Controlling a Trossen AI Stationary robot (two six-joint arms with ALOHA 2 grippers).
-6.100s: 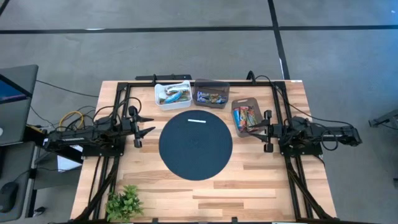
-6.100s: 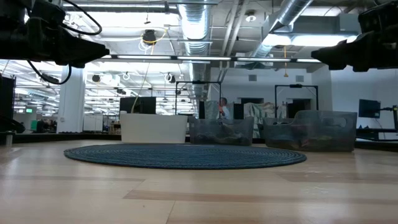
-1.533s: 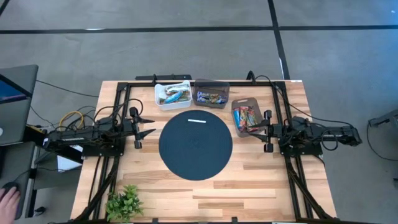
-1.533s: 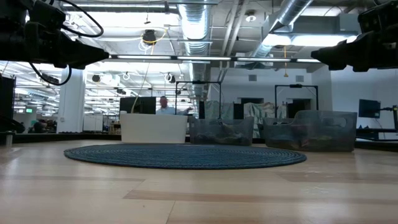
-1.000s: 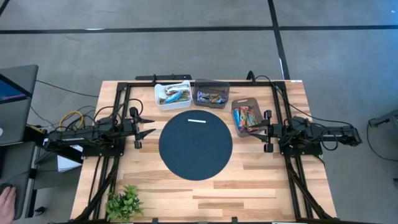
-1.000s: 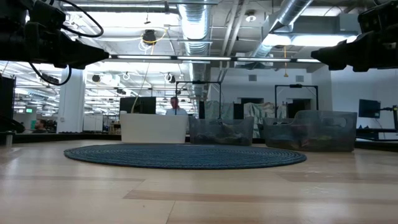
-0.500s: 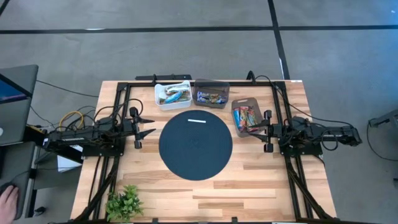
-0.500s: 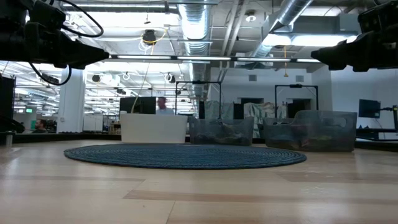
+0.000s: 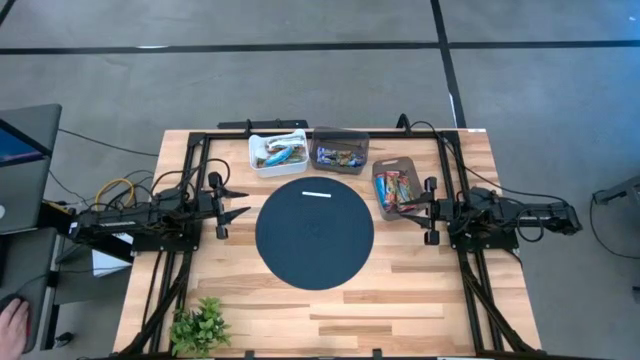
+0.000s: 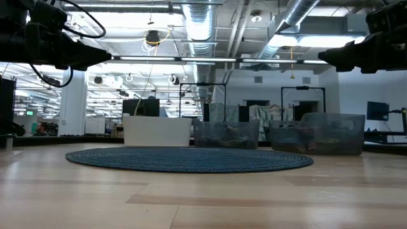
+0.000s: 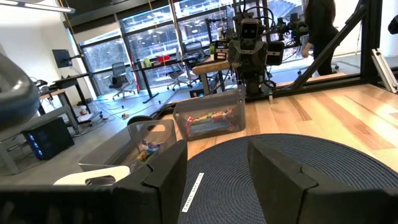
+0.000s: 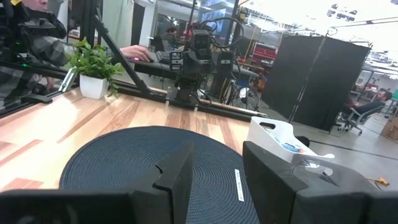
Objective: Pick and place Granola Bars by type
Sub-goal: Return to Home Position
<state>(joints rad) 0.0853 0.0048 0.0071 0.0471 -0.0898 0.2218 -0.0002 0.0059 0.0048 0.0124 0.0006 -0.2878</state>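
Look for the Granola Bars (image 9: pixel 392 190) in three bins (image 9: pixel 252 156) just past the round mat (image 9: pixel 314 240). Probably light, crinkly, slippery: pinch across the narrow middle. Note left gripper (image 9: pixel 238 200) and right gripper (image 9: pixel 410 207) flanking the mat, fingers parted, empty.

Both arms (image 9: pixel 130 222) are blocky matte black, trailing looped cables (image 10: pixel 86 16).

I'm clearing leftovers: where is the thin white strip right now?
In the high view, the white strip lies on the round dark mat, at its edge nearest the white bin and the dark bin beside it.
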